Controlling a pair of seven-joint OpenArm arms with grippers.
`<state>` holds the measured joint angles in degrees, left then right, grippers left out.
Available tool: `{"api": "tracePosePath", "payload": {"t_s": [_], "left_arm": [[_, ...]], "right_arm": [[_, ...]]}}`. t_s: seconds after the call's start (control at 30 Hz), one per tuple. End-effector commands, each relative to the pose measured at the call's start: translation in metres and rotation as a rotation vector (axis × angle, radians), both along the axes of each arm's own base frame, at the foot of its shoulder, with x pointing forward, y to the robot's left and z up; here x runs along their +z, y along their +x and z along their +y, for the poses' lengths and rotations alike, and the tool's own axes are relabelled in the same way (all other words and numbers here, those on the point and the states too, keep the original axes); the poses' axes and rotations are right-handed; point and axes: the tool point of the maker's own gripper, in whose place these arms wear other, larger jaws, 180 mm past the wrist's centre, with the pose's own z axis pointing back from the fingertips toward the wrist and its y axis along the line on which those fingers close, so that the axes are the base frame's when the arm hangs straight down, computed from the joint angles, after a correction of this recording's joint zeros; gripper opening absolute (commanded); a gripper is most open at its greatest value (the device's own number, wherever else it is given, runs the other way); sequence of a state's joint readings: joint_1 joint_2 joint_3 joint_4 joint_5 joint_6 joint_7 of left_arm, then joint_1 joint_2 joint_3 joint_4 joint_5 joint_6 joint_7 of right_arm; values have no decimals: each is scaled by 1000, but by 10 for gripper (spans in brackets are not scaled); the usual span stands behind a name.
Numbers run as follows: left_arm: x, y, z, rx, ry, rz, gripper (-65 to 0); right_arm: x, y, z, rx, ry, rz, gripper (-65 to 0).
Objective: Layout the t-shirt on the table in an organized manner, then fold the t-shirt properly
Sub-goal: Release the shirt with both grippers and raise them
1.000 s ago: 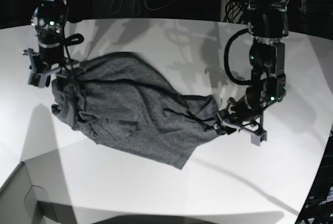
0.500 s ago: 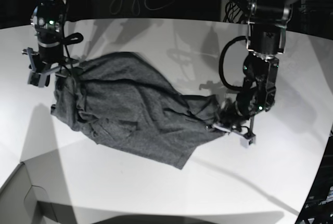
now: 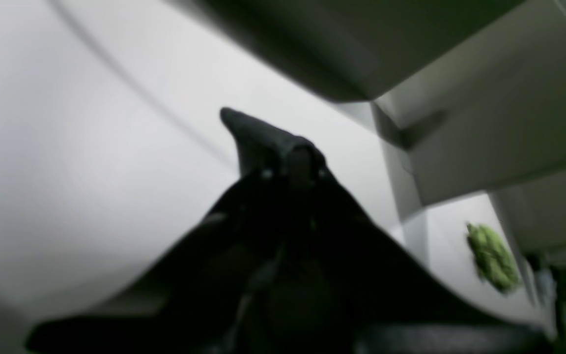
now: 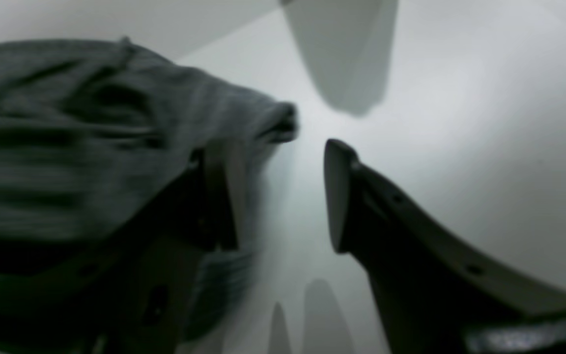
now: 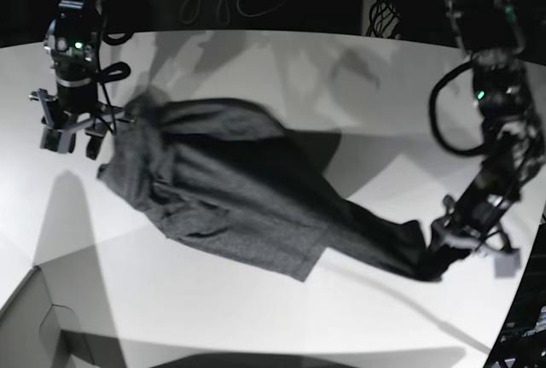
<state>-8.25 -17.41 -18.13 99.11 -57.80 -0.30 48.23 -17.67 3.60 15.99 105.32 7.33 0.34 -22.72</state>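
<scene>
— Shirt (image 5: 230,189) position?
— It is spread crumpled across the white table (image 5: 281,61), one end drawn out long toward the left tool (image 5: 465,244).
— Is that end gripped?
— The left tool is closed on dark cloth, seemingly the shirt's edge; the wrist view is blurred.
— And the right tool (image 5: 72,133)?
— Its jaws are held apart, well above the table, nothing gripped.

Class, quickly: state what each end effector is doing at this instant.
Left end effector: shut on the t-shirt, stretching it out.
Right end effector: open, in the air clear of the cloth, holding nothing.
</scene>
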Motion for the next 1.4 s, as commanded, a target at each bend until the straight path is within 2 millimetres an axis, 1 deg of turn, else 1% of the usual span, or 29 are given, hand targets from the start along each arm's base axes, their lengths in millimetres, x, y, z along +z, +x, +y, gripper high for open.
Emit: {"api": "tracePosePath", "payload": {"t_s": [0.0, 0.03, 0.1, 0.2, 0.27, 0.3, 0.37, 0.43, 0.47, 0.53, 0.63, 0.7, 0.83, 0.93, 1.03, 1.07, 1.17, 1.23, 1.37], "left_arm": [[18, -6, -4, -23, -37, -41, -647], [20, -16, -3, -32, -34, -42, -647], [8, -39, 6, -12, -19, -10, -647], [-30, -72, 35, 73, -14, 105, -647], [-56, -102, 57, 134, -24, 194, -647], [-65, -118, 65, 155, -28, 231, -647], [-78, -140, 78, 193, -48, 283, -647], [-83, -153, 93, 235, -44, 309, -647], [-86, -156, 99, 252, -37, 321, -648], [-103, -162, 108, 281, -49, 369, -646], [-126, -171, 115, 301, -88, 438, -645], [-138, -175, 113, 286, -115, 494, -645], [-156, -181, 100, 207, -182, 609, -645], [-160, -179, 95, 177, -209, 638, -645], [-159, -174, 91, 191, -231, 616, -647], [-156, -173, 97, 220, -237, 592, -647], [-154, -176, 103, 261, -267, 573, -647], [-153, -176, 102, 249, -267, 580, -646], [-143, -168, 102, 206, -256, 579, -646]], "right_arm": [[13, 6, -2, 6, -18, -47, -380], [13, 6, -1, 6, -17, -48, -380], [13, 6, -1, 6, -17, -48, -380], [14, 6, -3, 4, -19, -48, -378], [14, 6, -3, 4, -19, -48, -377], [14, 6, -4, 3, -21, -48, -377], [13, 6, -4, 3, -21, -47, -377], [6, 6, -3, 3, -14, -32, -377], [6, 9, -2, 3, -10, -35, -377], [1, 10, -2, -2, 0, -27, -377], [-3, 11, 1, 5, 8, -18, -377], [-3, 11, 4, 13, 9, -19, -376], [-3, 12, 6, 18, 9, -18, -376], [-3, 11, 6, 18, 9, -17, -376], [-4, 11, 6, 17, 10, -15, -376], [-4, 10, 6, 17, 10, -14, -376], [-4, 10, 6, 17, 10, -14, -376], [-4, 10, 6, 17, 10, -14, -376], [-4, 10, 6, 17, 10, -14, -376]]}}
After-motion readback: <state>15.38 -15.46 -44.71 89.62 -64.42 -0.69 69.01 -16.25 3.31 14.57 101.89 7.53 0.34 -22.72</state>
